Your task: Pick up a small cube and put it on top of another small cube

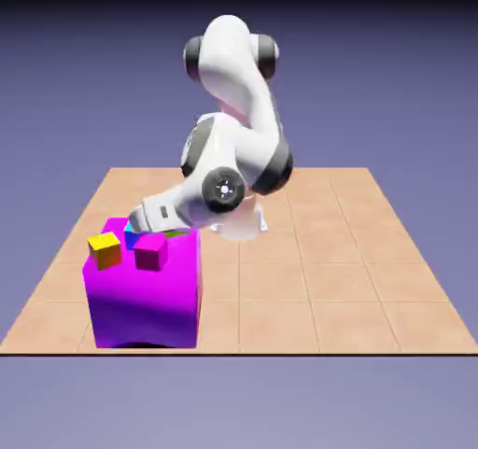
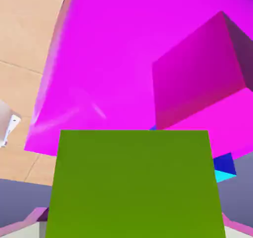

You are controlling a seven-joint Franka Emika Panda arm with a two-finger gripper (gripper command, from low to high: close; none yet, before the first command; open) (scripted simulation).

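**Arm over a magenta block, green-faced cube filling the hand view**

A white arm point(image 1: 233, 148) bends down from the far edge of a tan tiled counter point(image 1: 308, 279) toward a big magenta block point(image 1: 143, 293), which sits at about 8 o'clock from the arm's base in the exterior view. The end effector point(image 1: 147, 225) is low over the block's top, near its far edge.

On the block's top, a golden-yellow cube point(image 1: 105, 249) rests at the 9 o'clock side. Just beside it, at 3 o'clock, is a small dark magenta cube point(image 1: 150, 252). A sliver of blue cube point(image 1: 129, 237) shows at the end effector.

In the hand view, the small cube point(image 2: 136, 182) shows as a large olive-green face filling the lower middle, where a gripped object appears. Its fingertips are hidden behind it, so the end effector seems closed on this cube, held above the block. At 1 o'clock is the dark magenta cube; a blue corner peeks out at 3 o'clock.
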